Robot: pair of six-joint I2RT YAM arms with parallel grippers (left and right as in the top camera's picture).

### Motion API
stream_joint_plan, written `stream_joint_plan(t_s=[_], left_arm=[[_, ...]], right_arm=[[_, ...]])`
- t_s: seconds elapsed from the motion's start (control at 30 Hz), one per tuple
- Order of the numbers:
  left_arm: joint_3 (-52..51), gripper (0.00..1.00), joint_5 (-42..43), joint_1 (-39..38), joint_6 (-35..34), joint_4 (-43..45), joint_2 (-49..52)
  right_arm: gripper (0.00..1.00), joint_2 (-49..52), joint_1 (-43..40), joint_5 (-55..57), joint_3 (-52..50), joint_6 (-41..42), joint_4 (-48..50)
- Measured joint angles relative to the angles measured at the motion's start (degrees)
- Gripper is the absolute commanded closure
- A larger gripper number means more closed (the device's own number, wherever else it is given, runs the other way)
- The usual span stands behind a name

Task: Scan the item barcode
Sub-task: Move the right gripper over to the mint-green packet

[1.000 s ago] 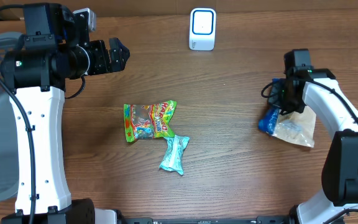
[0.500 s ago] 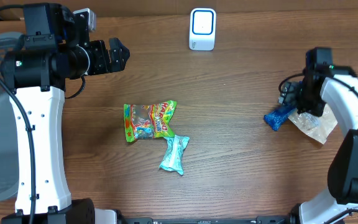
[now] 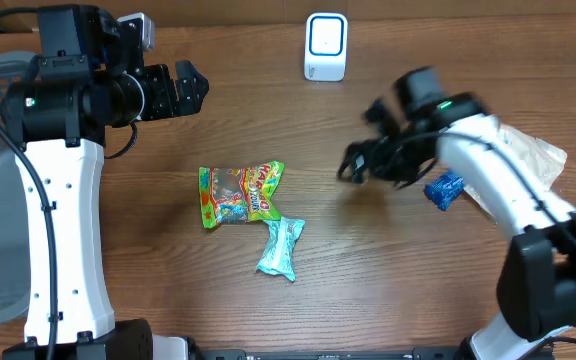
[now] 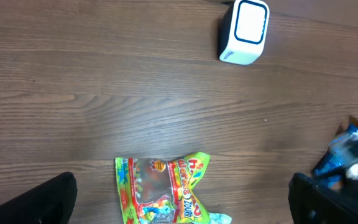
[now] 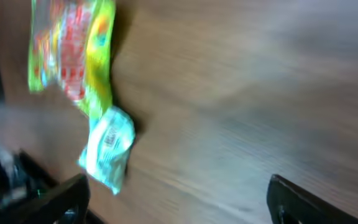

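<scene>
Left gripper [image 3: 198, 88]: jaws wide apart and holding nothing; in its wrist view the two fingers [image 4: 45, 200] sit at opposite lower corners. A green and yellow candy bag [image 3: 240, 194] lies flat on the table [image 3: 388, 270], well apart from this gripper, toward the near edge. A teal packet [image 3: 281, 247] touches the bag's lower right corner. A white scanner [image 3: 325, 46] stands at the far edge, between the two grippers and well apart from both. Right gripper [image 3: 353, 163]: blurred from overhead; its wrist view shows fingers [image 5: 58, 199] spread wide with nothing between them. A blue packet [image 3: 444, 190] lies behind this gripper, just beside the forearm. A clear plastic bag [image 3: 538, 160] lies beyond the forearm.
</scene>
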Motion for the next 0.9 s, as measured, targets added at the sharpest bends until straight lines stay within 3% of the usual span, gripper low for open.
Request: stream_joint_plan(t_s=[0.2, 0.27, 0.43, 0.6, 0.7, 0.9], left_arm=[[0.0, 0.0, 0.0, 0.0, 0.0, 0.0, 0.0], [0.0, 0.0, 0.0, 0.0, 0.0, 0.0, 0.0], [0.0, 0.0, 0.0, 0.0, 0.0, 0.0, 0.0], [0.0, 0.0, 0.0, 0.0, 0.0, 0.0, 0.0], [0.0, 0.0, 0.0, 0.0, 0.0, 0.0, 0.0], [0.0, 0.0, 0.0, 0.0, 0.0, 0.0, 0.0]], right_arm=[[0.25, 0.1, 13.7, -1.0, -3.3, 6.3, 7.0], [0.27, 0.1, 19.4, -0.9, -3.4, 16.0, 15.0], [0.27, 0.1, 28.6, 7.2, -3.4, 33.4, 23.6], [0.23, 3.1, 35.0, 11.7, -3.4, 42.2, 23.7], [0.22, 7.4, 34.6, 9.8, -3.4, 44.0, 22.6], [0.14, 8.3, 27.5, 6.7, -1.8, 37.9, 7.0]])
